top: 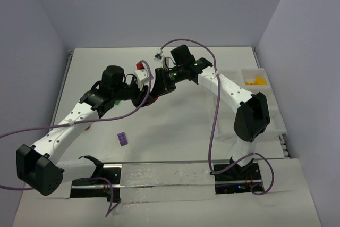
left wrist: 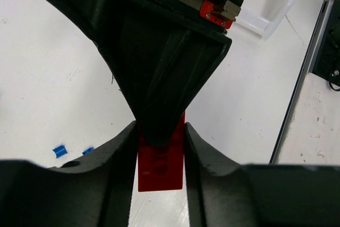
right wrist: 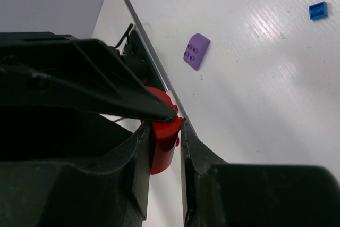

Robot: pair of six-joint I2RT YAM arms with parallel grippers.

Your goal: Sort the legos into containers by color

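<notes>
A white rectangular plastic tray (top: 248,72) with low-walled square compartments lay flat. Yellow-orange brick pieces (top: 257,81) sat in one of its far compartments. Well left of the tray, a red plastic studded brick (left wrist: 159,171) was pinched by the left gripper (left wrist: 159,128) and the right gripper (right wrist: 163,127). Farther left of the tray, a purple studded brick (top: 122,138) lay studs up. Two small blue bricks (left wrist: 60,150) lay loose.

White arms (top: 69,123), black joints (top: 111,75) (purple cables (top: 215,128))
</notes>
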